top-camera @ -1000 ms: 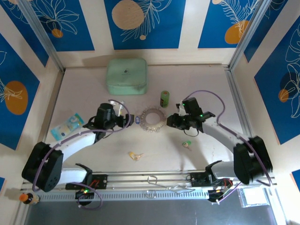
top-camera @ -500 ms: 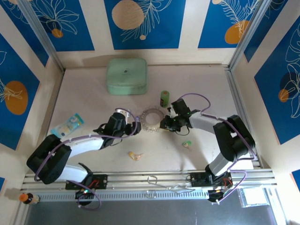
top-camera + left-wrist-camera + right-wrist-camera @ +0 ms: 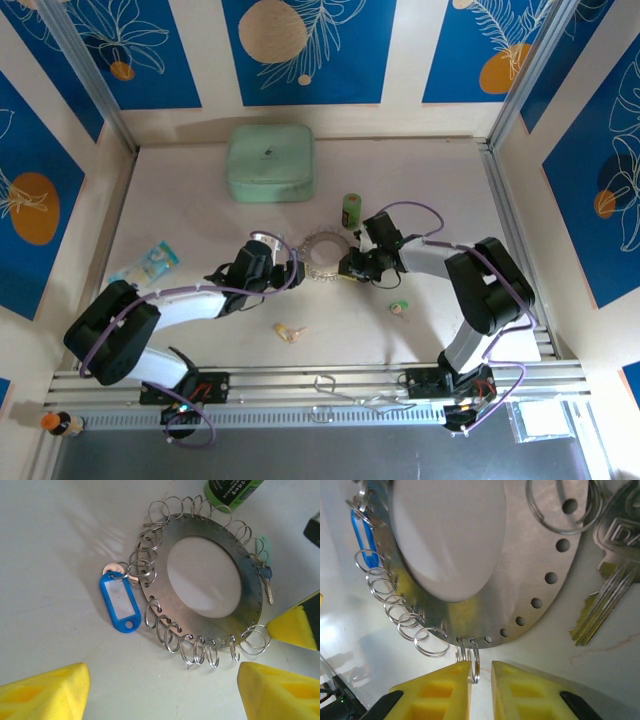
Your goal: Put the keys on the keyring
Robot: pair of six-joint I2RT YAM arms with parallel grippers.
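Note:
The keyring (image 3: 325, 236) is a flat silvery disc (image 3: 250, 595) edged with small split rings, lying mid-table. A blue tag (image 3: 119, 601) with a key hangs on its left side, and a small key (image 3: 267, 582) on its right. My left gripper (image 3: 162, 690) is open just left of the disc, nothing between its fingers (image 3: 45, 692). My right gripper (image 3: 481, 666) is at the disc's (image 3: 530, 555) right edge, its jaws narrowly apart around one split ring (image 3: 475, 662) that touches one pad. A yellow key (image 3: 290, 331) and a green key (image 3: 399, 308) lie loose nearer the arms.
A small green cylinder (image 3: 351, 210) stands just behind the keyring, close to the right arm. A mint-green box (image 3: 270, 162) sits at the back. A light blue packet (image 3: 150, 262) lies at the left. Walls close the table on three sides.
Both grippers have moved in to the keyring from either side. The right jaws have narrowed around a split ring. The left jaws stay wide.

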